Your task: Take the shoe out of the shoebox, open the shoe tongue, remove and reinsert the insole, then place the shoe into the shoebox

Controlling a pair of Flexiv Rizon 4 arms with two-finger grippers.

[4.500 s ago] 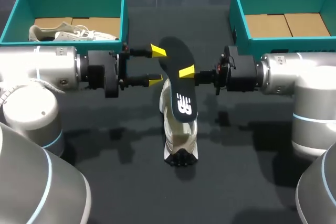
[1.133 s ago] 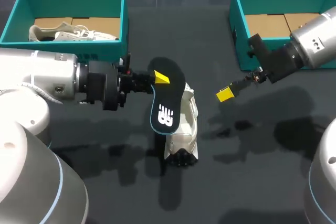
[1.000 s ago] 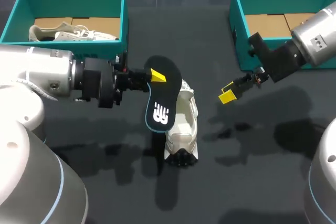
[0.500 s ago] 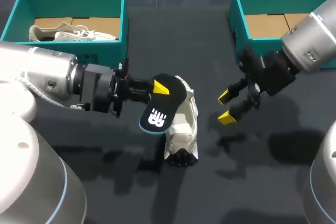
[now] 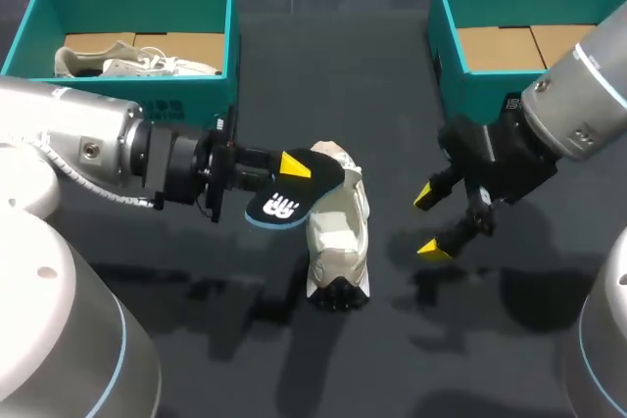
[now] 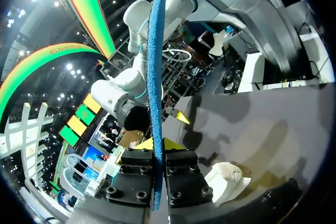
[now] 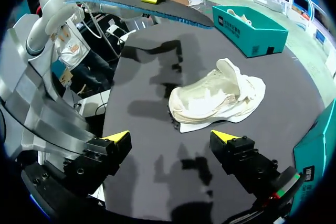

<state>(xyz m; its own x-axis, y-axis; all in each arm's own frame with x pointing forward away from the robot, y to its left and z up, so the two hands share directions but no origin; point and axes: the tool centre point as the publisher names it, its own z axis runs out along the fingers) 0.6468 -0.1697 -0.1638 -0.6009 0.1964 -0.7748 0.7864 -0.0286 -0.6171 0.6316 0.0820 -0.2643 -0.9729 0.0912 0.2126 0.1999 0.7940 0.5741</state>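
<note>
The white sneaker sits mid-table, out of either teal shoebox. Its black insole is out too, clamped near its middle by the left gripper and held high above the shoe and off to its left, not yet lined up for reinsertion. The right gripper hangs beside the shoe, fingers spread wide, likely ready to steady it.
</note>
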